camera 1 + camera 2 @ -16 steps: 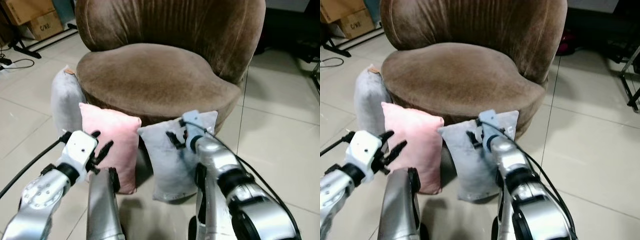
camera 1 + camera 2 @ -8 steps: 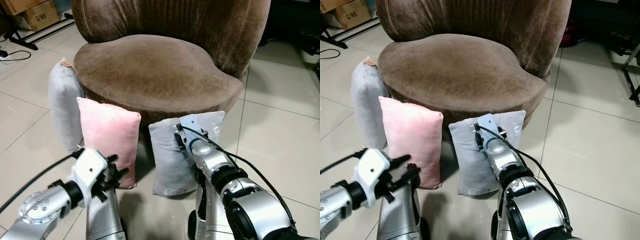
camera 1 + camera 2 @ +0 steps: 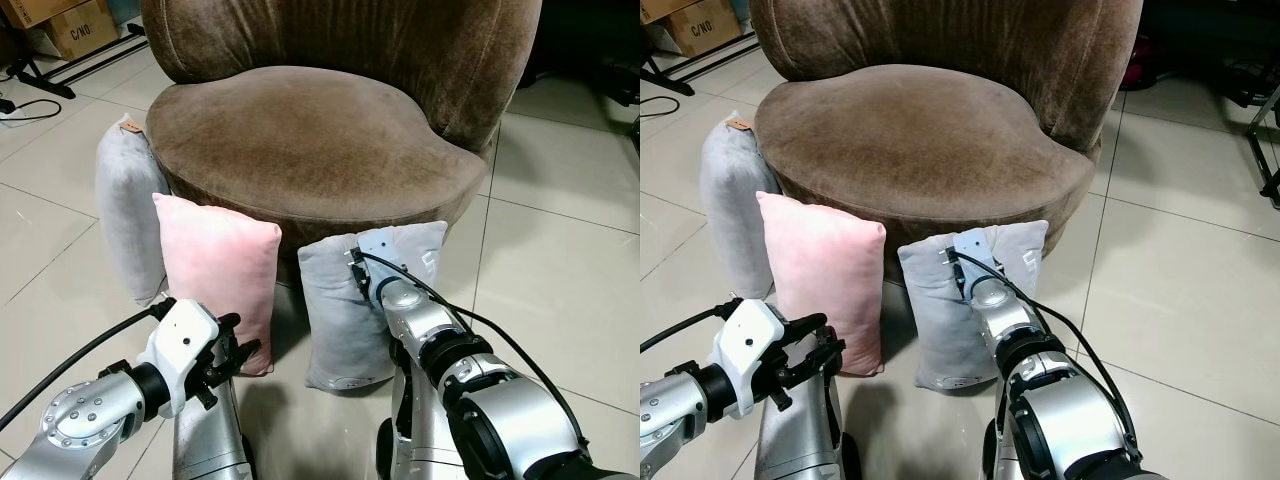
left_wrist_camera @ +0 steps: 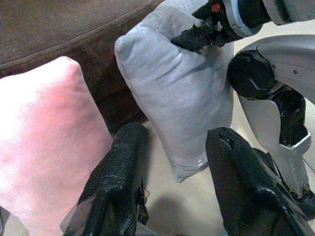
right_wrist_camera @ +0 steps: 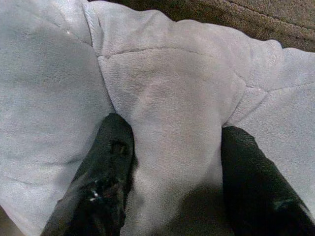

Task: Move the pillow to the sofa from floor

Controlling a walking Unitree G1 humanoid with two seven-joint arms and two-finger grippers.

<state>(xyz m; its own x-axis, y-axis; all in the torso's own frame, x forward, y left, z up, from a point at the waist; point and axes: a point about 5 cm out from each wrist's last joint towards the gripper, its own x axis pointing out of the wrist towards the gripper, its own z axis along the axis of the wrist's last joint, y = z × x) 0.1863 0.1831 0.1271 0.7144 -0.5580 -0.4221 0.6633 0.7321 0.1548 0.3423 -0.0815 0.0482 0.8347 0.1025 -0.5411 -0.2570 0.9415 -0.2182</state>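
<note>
A grey pillow (image 3: 335,310) stands on the tiled floor, leaning against the front of the brown velvet sofa (image 3: 310,140). My right gripper (image 3: 356,268) presses into its top edge; in the right wrist view its open fingers (image 5: 106,177) straddle a bunched fold of the grey pillow (image 5: 167,123). To its left stands a pink pillow (image 3: 220,265). My left gripper (image 3: 238,347) is open and hangs by the pink pillow's lower right corner, pointing at the gap between pink pillow (image 4: 44,142) and grey pillow (image 4: 172,88).
A second grey pillow (image 3: 128,205) leans on the sofa's left side. Cardboard boxes (image 3: 75,28) and a cable (image 3: 30,108) lie at the back left. Open tiled floor (image 3: 560,270) stretches to the right. My own legs (image 3: 205,430) are below.
The camera has moved closer and tipped down. My left gripper has dropped from the pink pillow's middle to its lower corner. My right gripper stays on the grey pillow's top.
</note>
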